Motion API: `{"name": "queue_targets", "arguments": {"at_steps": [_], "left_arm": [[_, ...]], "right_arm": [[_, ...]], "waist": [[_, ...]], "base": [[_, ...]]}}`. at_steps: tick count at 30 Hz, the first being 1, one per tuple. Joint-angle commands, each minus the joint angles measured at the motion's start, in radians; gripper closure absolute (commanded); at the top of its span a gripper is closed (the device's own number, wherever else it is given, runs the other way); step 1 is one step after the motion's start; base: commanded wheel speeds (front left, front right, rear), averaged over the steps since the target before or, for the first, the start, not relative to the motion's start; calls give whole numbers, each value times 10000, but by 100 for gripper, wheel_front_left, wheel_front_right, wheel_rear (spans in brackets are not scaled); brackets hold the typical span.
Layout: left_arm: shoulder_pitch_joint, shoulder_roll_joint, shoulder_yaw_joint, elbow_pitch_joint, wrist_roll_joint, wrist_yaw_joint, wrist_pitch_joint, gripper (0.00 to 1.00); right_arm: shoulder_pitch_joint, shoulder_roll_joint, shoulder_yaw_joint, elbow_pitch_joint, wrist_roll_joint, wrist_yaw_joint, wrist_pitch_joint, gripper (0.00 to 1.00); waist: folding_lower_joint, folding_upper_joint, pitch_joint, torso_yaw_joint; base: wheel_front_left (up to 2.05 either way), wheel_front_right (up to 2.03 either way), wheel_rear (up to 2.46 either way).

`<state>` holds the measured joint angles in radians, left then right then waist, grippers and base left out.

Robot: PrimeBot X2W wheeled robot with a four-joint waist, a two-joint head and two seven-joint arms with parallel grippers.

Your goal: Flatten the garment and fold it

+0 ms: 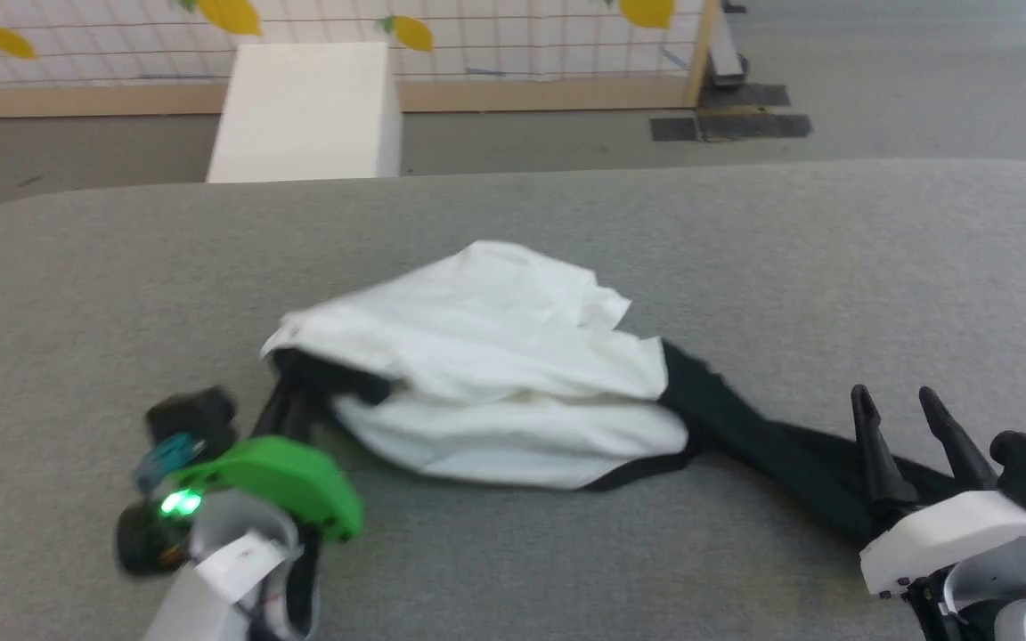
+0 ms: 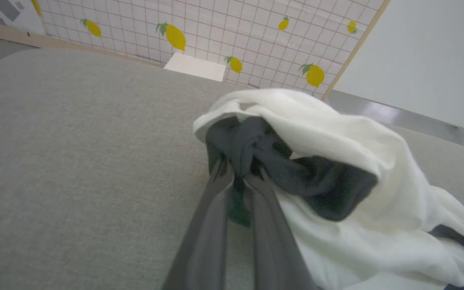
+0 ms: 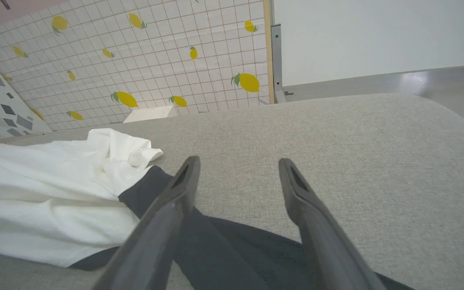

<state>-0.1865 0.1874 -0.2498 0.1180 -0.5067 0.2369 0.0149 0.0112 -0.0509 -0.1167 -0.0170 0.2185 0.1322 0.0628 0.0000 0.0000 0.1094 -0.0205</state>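
Observation:
The garment (image 1: 495, 356) lies bunched in the middle of the grey table, its white body heaped up and one black sleeve (image 1: 771, 450) trailing toward the lower right. My left gripper (image 1: 286, 401) reaches into the heap's left end. In the left wrist view its fingers (image 2: 216, 189) are pinched together on a dark fold (image 2: 252, 155) of the garment (image 2: 336, 133). My right gripper (image 1: 909, 405) stands open over the black sleeve's end. In the right wrist view the right gripper (image 3: 238, 167) has bare table between its tips, with the sleeve (image 3: 216, 245) under its fingers and the white body (image 3: 46, 193) to the left.
The grey padded table (image 1: 745, 249) has free room all around the heap. A white box (image 1: 308, 111) stands on the floor behind the far edge, before a tiled lemon-print wall (image 1: 477, 36). Dark floor mats (image 1: 731, 116) lie at the back right.

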Motion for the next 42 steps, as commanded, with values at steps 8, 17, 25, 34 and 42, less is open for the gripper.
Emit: {"name": "queue_targets", "arguments": {"at_steps": [8,17,25,34,42], "left_arm": [[2557,726,626,-767,-859,902,1941,37],[2826,392,576,-757,-1511,-217,1042,0],[2134,-27,396,-357,-868,-870,-1302,0],[1007,-970,568,24,540,-1187,-2756,0],[1073,-1355,994,-256,1167,-1584,-2764,0]], "right_arm": [[22,7,219,-16,-128,-15,324,0],[-990,7,1746,-97,-1042,-15,493,0],[-2923,-81,3149,1526,-1476,-15,1249,0],[-4987,-747,4294,4211,-899,-15,4410,0],[-5876,-764,4308,4487,-473,-15,5891,100]], "waist": [[0,0,-129,1254],[0,0,38,2619],[0,0,577,4138],[0,0,1313,5455],[0,0,1393,5584]], "base": [[0,0,0],[0,0,0],[0,0,0],[0,0,0],[0,0,0]]}}
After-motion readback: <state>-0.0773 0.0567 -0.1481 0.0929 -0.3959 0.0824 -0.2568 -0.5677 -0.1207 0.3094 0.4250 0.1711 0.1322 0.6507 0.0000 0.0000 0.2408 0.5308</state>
